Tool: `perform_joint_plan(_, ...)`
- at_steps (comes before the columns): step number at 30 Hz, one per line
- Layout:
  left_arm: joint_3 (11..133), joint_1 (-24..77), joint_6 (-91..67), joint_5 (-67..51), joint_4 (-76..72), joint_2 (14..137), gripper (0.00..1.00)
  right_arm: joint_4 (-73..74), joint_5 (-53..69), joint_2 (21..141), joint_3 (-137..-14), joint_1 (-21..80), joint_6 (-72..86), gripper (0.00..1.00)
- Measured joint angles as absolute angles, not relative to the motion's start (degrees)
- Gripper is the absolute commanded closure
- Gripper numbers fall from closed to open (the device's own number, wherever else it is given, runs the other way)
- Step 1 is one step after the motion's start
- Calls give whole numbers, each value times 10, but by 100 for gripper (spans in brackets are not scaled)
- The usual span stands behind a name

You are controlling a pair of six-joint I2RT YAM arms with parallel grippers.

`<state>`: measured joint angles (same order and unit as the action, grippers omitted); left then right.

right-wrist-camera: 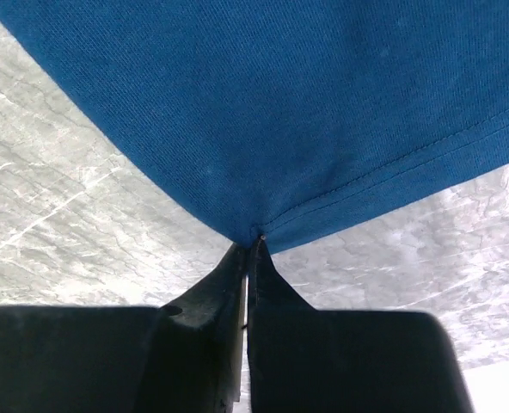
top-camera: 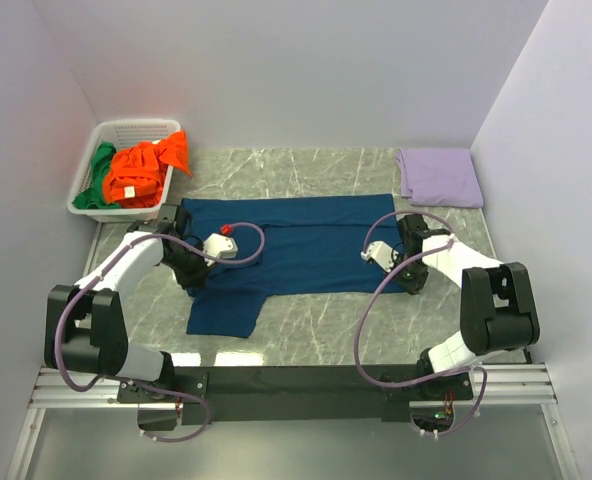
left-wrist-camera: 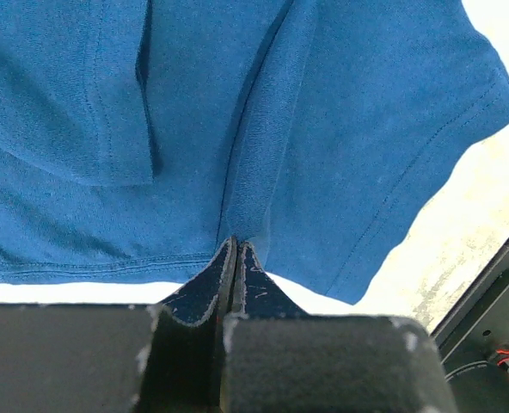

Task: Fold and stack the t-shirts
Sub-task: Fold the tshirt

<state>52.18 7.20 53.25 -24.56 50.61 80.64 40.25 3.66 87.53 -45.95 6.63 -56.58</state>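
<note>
Bench carries the navy t-shirt, spread flat mid-surface for folding. White basket at far left holds the orange t-shirt and green t-shirt, queued. Folded lilac cloth at far right likely marks the stack spot. Left tool is clamped on a navy fold by the sleeve, right tool on the hem: 2 grips at opposite ends, likely for an even lift.
</note>
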Motion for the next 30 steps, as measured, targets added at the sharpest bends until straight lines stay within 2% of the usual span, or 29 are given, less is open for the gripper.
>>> perform_joint_plan(14,521,43,539,-258,551,755,99,455,60,787,-460,59,-579,100)
perform_joint_plan(19,553,33,537,-268,556,789,99,478,70,824,-521,51,-582,100)
perform_joint_plan(30,709,12,538,-287,563,911,99,507,76,949,-653,35,-585,100)
